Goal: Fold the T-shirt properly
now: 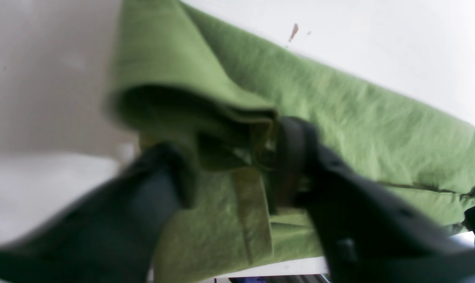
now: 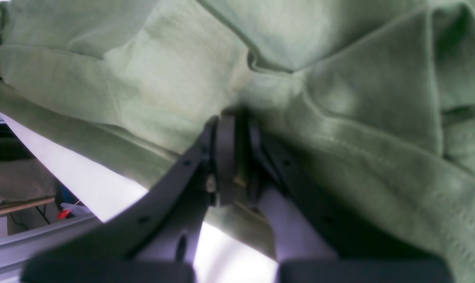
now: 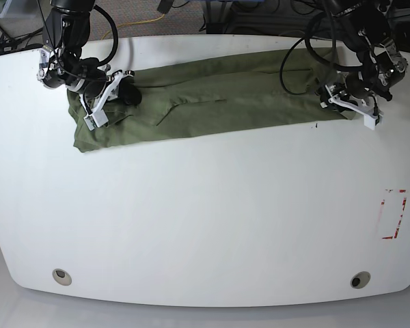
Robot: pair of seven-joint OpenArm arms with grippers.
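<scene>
The olive-green T-shirt (image 3: pixel 225 102) lies as a long, wrinkled band across the far side of the white table (image 3: pixel 205 225). In the base view, my left gripper (image 3: pixel 348 102) is at the band's right end and my right gripper (image 3: pixel 99 113) at its left end. The left wrist view shows the left gripper (image 1: pixel 229 165) with its black fingers (image 1: pixel 292 157) either side of a raised fold and hem of the shirt (image 1: pixel 359 118); the picture is blurred. Seen from the right wrist, the right gripper (image 2: pixel 237 157) is shut on a pinch of the shirt (image 2: pixel 162 78).
A red taped rectangle (image 3: pixel 394 214) marks the table near its right edge. Two round holes (image 3: pixel 61 276) (image 3: pixel 359 279) sit near the front edge. A small brown mark (image 1: pixel 293 32) is on the table in front of the shirt. Cables hang behind the far edge.
</scene>
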